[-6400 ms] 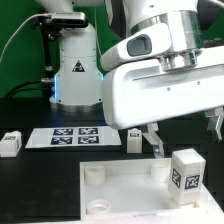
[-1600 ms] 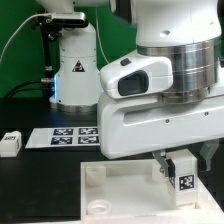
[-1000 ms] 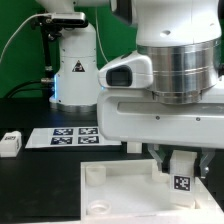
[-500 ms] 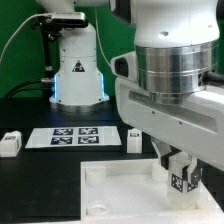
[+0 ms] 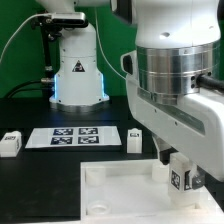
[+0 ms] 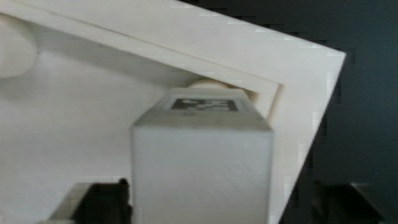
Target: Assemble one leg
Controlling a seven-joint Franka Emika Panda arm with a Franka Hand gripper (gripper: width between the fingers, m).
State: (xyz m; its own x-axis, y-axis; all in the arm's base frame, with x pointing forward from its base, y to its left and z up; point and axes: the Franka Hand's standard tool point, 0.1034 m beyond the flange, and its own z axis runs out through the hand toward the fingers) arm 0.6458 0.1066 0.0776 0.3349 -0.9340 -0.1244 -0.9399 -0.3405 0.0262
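**Now: leg standing in the panel's corner socket**

Well, the claw [image 5: 181, 172] is opening around the leg [image 5: 178, 181], a finger on either side, leaving it standing on one corner of the panel [image 5: 110, 190]. In the wrist view the leg [image 6: 205, 160] stands in that corner's round socket. I'd say this is the fitting step. The leg looks upright, and the claw is letting go of it.

I count three small tagged blocks. One is between the claw's fingers. A spare block [image 5: 135, 139] lies on the desk [image 5: 40, 170] just past the panel's far edge. A second spare block [image 5: 10, 143] lies well off from the panel. There is one panel, and one marker board [image 5: 75, 137] beyond it.
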